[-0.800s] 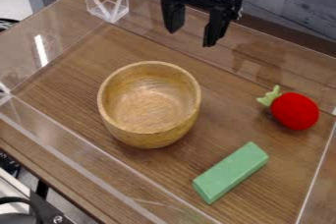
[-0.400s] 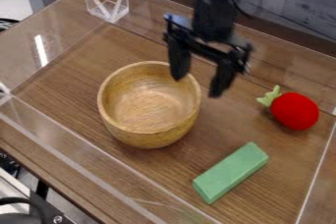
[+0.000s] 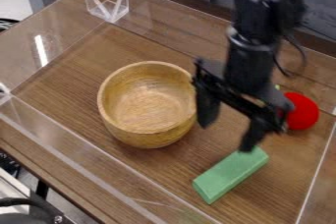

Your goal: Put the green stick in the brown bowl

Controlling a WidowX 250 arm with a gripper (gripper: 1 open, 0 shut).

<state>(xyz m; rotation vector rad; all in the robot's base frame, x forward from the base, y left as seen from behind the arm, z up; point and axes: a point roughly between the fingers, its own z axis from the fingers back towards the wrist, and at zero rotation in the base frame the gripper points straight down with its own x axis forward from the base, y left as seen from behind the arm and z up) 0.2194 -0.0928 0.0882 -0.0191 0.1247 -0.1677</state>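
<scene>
The green stick [image 3: 230, 178], a flat mint-green block, lies on the wooden tabletop at the lower right, angled. My gripper [image 3: 233, 125] hangs just above its upper end, pointing down, jaws open with nothing between the dark fingers [image 3: 207, 103]. The brown bowl [image 3: 148, 102], round and light wood, sits left of the gripper, empty, its rim close to the left finger.
A red strawberry [image 3: 301, 111] with green leaves lies at the right, partly behind the arm. Clear acrylic walls [image 3: 53, 135] fence the table surface on all sides, with a folded clear piece [image 3: 108, 5] at the back left.
The gripper has travelled from the back of the table forward and right, dropping lower, and now stands over the green stick's upper end. Its jaws stayed open.
</scene>
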